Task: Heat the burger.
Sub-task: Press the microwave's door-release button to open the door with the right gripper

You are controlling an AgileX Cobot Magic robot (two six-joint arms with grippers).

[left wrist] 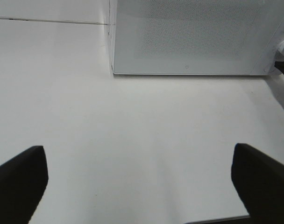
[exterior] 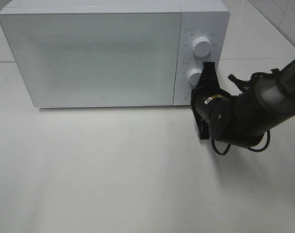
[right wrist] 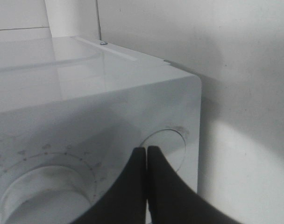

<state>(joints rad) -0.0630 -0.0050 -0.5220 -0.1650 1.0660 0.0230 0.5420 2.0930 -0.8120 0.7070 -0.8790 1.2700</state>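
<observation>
Where the matt white table [exterior: 113,170] fills the lower frame of the high view, a white microwave [exterior: 201,14] stands across the upper part. Its frosted door [exterior: 89,58] is closed and takes up the left and centre. Pale wall tiles [exterior: 283,14] show at the upper right corner.

To the right of the door, the control panel carries an upper dial [exterior: 202,47] and a lower dial [exterior: 193,76]. The black right arm [exterior: 254,111] enters from the right edge and covers the panel's lower right. A dark cable [exterior: 220,145] loops beneath it.

Hidden or unclear: the speckled door lets nothing of the interior be made out. The left arm lies outside the high view. The microwave's top is cut off there.

The left gripper [left wrist: 142,186] hangs over bare table near the door, jaws spread wide with nothing between them. Only its two dark fingers [left wrist: 18,179] show, at the lower corners of its wrist view. The right gripper [right wrist: 145,150] is clenched, its tips pressed together and holding nothing. They lie at the rim of a round button [right wrist: 172,140] near the panel's corner. Whether they touch it cannot be judged.

The burger appears in no view, so its place relative to either gripper cannot be told.
</observation>
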